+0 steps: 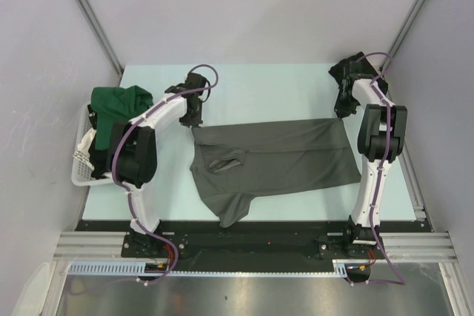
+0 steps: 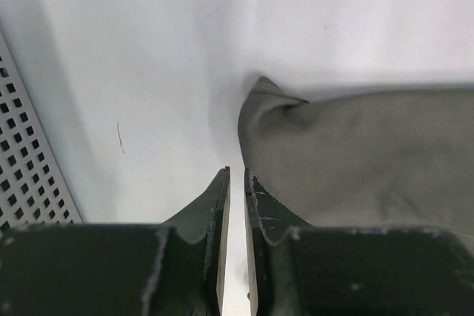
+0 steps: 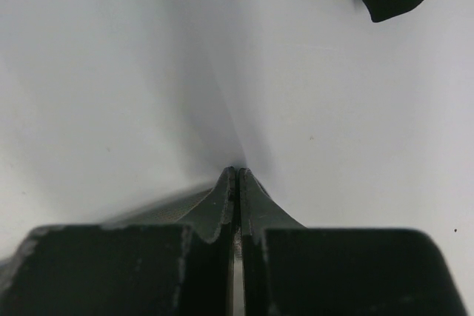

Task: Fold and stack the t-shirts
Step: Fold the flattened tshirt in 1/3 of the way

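The dark grey t-shirt [image 1: 274, 157] lies spread across the middle of the pale tabletop [image 1: 259, 86], between my two arms. It is mostly flat. A rumpled fold sits near its left side, and one part sticks out towards the near edge of the tabletop.

My left hand [image 2: 237, 175] is at the shirt's far left corner. Its fingers stand only a narrow slit apart, and through that slit I see bare tabletop, not cloth. The corner of the grey shirt rises in a small peak just beyond and to the right of my fingertips. The cloth runs on past the right finger, close beside it, but nothing is pinched between the two.

My right hand [image 3: 237, 170] is at the shirt's far right corner. Its fingers are pressed together tip to tip, with no gap, and the grey shirt's corner is caught between them. White tabletop lies beyond them. A dark piece of cloth shows at the upper right of that wrist view, well apart from the fingertips; I cannot tell which shirt it belongs to.

The dark green t-shirt [image 1: 118, 101] is bunched in a heap at the far end of the white basket [image 1: 80, 172], which sits at the left edge of the tabletop, partly hidden behind my left arm.
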Available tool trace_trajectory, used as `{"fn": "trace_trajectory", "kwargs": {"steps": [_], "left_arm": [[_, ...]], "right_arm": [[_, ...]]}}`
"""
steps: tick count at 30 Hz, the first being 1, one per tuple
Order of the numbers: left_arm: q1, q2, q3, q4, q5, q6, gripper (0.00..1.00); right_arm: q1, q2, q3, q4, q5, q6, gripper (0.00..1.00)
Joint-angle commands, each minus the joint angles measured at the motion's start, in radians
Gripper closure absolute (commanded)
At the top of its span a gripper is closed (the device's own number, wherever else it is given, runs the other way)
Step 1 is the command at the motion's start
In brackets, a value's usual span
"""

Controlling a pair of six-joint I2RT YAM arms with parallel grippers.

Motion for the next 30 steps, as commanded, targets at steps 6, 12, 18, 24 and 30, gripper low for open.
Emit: {"fn": "trace_trajectory", "kwargs": {"steps": [6, 12, 18, 24, 30], "left_arm": [[0.053, 0.080, 0.049, 0.068, 0.149, -0.005, 0.78], [0.070, 0.097, 0.025, 0.115, 0.227, -0.055, 0.62], [0.075, 0.132, 0.051, 0.097, 0.256, -0.062, 0.57], [0.079, 0.160, 0.055, 0.066, 0.253, -0.077, 0.55], [0.079, 0.166, 0.035, 0.071, 0.261, -0.088, 0.55]], "right_arm": [[-0.012, 0.019, 0.012, 0.009, 0.007, -0.015, 0.98], [-0.012, 0.014, 0.012, 0.008, 0.010, -0.016, 0.98], [-0.012, 0.013, 0.009, 0.009, 0.013, -0.019, 0.98], [-0.015, 0.007, 0.008, 0.009, 0.007, -0.019, 0.98], [-0.019, -0.001, -0.003, 0.012, 0.000, -0.018, 0.98]]}}
